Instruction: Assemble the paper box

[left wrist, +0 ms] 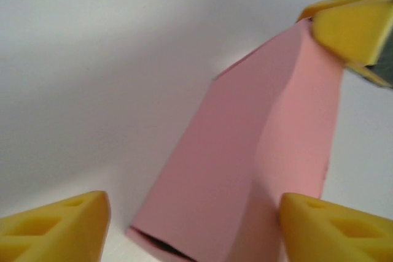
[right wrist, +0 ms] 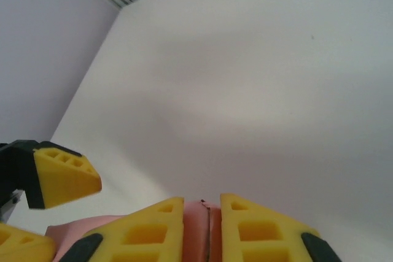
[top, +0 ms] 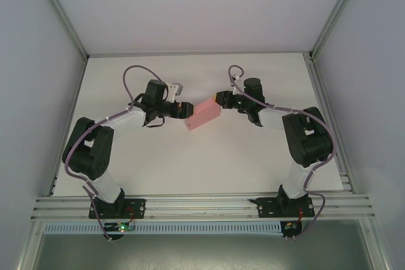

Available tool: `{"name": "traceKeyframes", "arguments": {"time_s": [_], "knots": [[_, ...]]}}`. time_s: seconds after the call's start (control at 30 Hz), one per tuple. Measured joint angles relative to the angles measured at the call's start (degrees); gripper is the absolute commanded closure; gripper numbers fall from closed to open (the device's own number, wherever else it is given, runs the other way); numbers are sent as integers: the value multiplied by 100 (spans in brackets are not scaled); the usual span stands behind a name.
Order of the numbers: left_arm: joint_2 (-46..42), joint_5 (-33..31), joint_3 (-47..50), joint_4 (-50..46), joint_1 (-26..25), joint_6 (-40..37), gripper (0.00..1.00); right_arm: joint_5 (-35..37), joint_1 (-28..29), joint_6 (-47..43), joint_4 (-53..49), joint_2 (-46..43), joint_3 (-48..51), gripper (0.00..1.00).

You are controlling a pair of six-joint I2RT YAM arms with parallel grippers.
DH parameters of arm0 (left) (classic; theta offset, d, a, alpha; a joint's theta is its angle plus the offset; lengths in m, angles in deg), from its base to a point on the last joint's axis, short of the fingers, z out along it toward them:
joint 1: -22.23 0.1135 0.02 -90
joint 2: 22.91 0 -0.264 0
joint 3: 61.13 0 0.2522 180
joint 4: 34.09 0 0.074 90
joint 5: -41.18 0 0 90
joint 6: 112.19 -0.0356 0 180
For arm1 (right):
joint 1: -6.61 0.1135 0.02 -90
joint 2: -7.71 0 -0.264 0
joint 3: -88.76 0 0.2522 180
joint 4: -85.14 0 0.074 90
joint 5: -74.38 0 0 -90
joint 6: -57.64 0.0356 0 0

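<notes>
Showing the paper box (top: 202, 116) over the middle of the counter (top: 190, 169), between the two arms; whether it rests on the surface or hangs clear cannot be told. The right pincer (right wrist: 202, 204) is almost closed, nipping a thin edge of pink card at the far end of the box. The left pincer (left wrist: 193, 208) stands wide open, its jaws straddling the near end. One finger sits clear of the card, and contact by the other is uncertain.

Progress: the card forms a long rectangular sleeve with crisp side creases, so the body appears erected. The end nearest the left wrist camera shows a dark slot, which suggests it is unclosed. The opposite end is hidden behind the right pincer. Judged remaining: tucking in the end flaps.
</notes>
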Motion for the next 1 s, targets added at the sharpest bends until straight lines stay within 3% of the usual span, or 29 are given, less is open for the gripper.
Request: {"name": "traceKeyframes", "arguments": {"time_s": [0.07,0.17,0.27,0.3,0.33,0.37,0.4,0.5,0.63,0.8,1.0], "knots": [[9,-76,-291,-435,0,35,0,63,33,50,-555,-50,-208,64],[9,-151,-870,-1010,0,46,0,129,70,87,-1215,-136,-433,51],[-9,-282,-1541,-1451,0,15,0,146,70,-4,-1685,-264,-621,45],[-33,-363,-1709,-1567,0,0,0,142,68,-52,-1821,-317,-706,37],[-76,-466,-1871,-1707,0,-31,0,127,66,-157,-1945,-376,-802,18],[-125,-601,-2011,-1871,2,-44,0,70,50,-321,-2072,-439,-905,6],[-175,-754,-2144,-2037,20,-50,0,26,33,-487,-2203,-507,-1010,2],[-343,-1209,-2496,-2533,177,11,0,-321,24,-1502,-2721,-675,-1453,2],[-540,-1617,-2645,-2975,817,337,0,-638,219,-3985,-4133,-767,-2334,2],[-737,-2376,-2343,-3346,1482,579,0,212,1073,-6767,-5925,-706,-3224,2],[-1130,-2940,-1749,-3724,1545,592,0,1397,1567,-8317,-7361,352,-4548,2]]}}
